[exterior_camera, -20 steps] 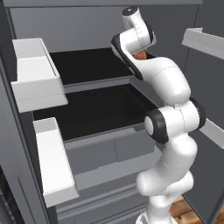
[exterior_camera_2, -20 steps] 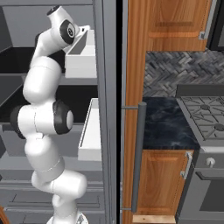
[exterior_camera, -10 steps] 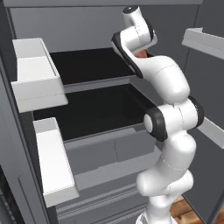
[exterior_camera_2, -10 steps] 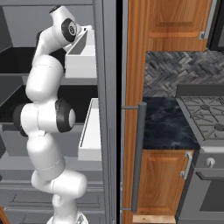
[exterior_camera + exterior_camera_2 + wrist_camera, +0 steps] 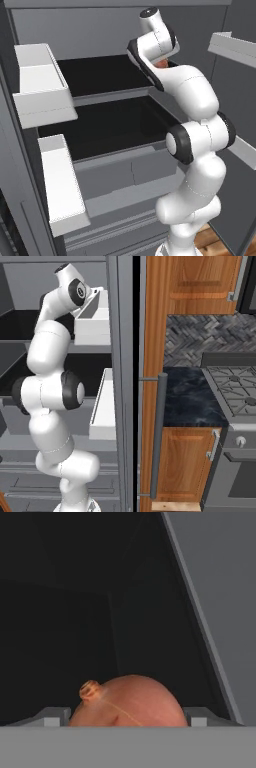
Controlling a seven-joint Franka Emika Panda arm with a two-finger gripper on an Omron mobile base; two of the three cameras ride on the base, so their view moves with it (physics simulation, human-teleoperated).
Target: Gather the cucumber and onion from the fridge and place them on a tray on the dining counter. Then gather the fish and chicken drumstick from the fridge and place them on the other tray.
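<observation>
Reddish-orange and smooth, with a small knobbly stem nub on its upper left, one onion (image 5: 127, 702) sits round as a ball at the bottom of the hand view, directly between the two grey fingertips (image 5: 50, 716) of the claw (image 5: 125, 718). One tip shows on each side of it with a sliver of dark gap between tip and skin, so the jaws stand wide around the onion; whether they touch it I cannot tell. In the left base view a small patch of the same reddish colour (image 5: 161, 64) peeks out beside the white wrist near the right end of the upper shelf (image 5: 100, 75). The fridge (image 5: 95, 30) is one flat grey cabinet with its interior open to view: two matte black shelves, the upper one and a lower one (image 5: 107, 132), each fronted by a grey lip, above grey drawer fronts. Two boxy white bins (image 5: 42, 82) hang on the door at the left, one above the other, and two more white bins (image 5: 95, 316) show on the other door in the right base view. Beside the fridge there stand warm wooden cupboard doors (image 5: 187, 461), a dark marbled worktop (image 5: 192, 406) and a long grey bar handle (image 5: 157, 436).
</observation>
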